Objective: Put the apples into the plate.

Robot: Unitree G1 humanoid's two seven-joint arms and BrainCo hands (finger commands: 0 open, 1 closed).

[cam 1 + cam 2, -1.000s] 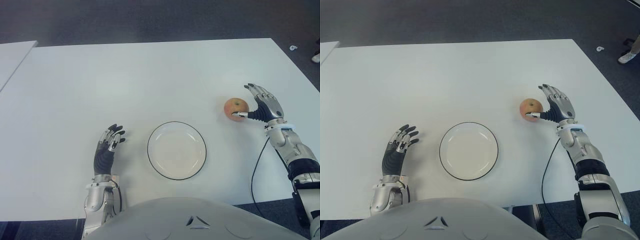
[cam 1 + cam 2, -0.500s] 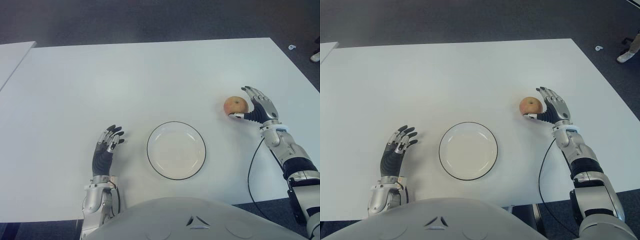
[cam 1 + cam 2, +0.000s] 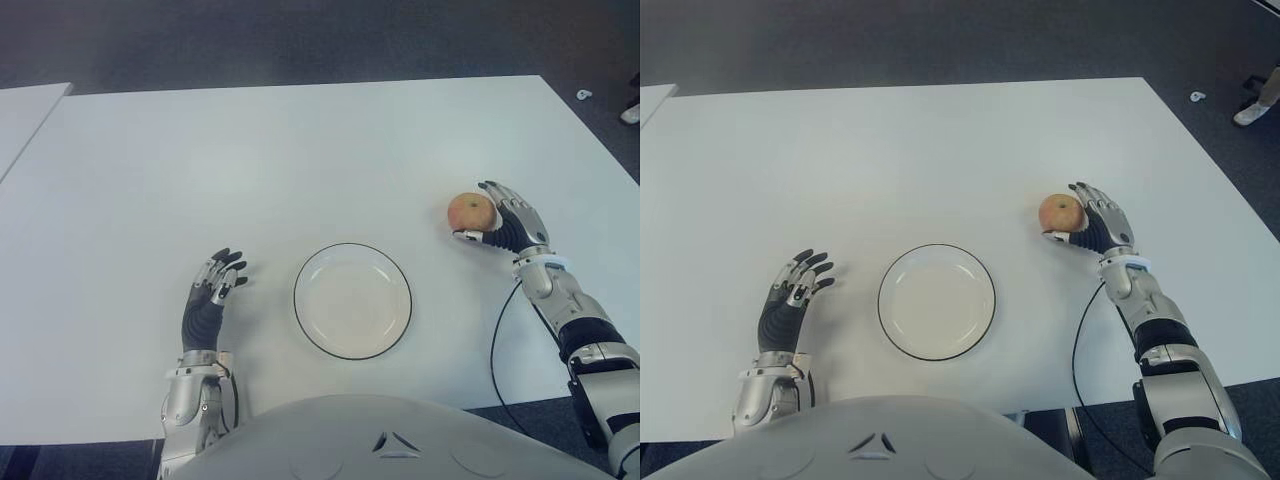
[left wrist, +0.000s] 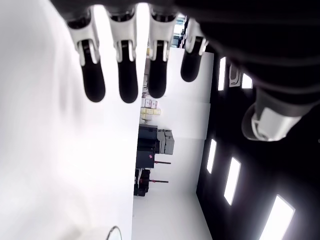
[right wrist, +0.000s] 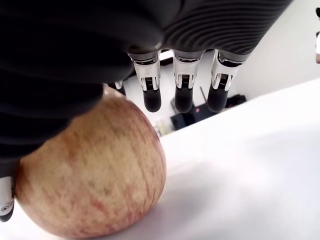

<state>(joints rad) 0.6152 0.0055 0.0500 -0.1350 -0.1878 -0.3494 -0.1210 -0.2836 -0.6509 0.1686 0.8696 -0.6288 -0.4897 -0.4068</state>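
The right hand's fingers (image 5: 183,90) are stretched almost straight, reaching past the top of the apple (image 5: 90,170) rather than wrapping it. The palm is pressed against the apple's flank and the thumb lies low along its near side, so the hand cups the fruit without yet closing on it; nothing is truly held. That posture reads as the start of a grasp: the fingers are left open wide enough to take in the round body before curling.

The apple sits on the table (image 3: 300,150), to the right of the plate (image 3: 352,300) and a little farther from the robot, well apart from its rim. The right hand (image 3: 505,222) is on the apple's far side from the plate, which suits the job: once the fingers close, the arm can carry the fruit inward toward the plate without crossing over itself.

The plate is bare inside and lies flat near the table's front edge, straight before the robot, an easy target for either arm.

The left hand (image 3: 212,300) shows to the left of the plate, apart from its rim, fingers (image 4: 127,75) extended, loosely spread and holding nothing. It seems kept clear so that the way to the plate stays open.

Only one apple is in view.
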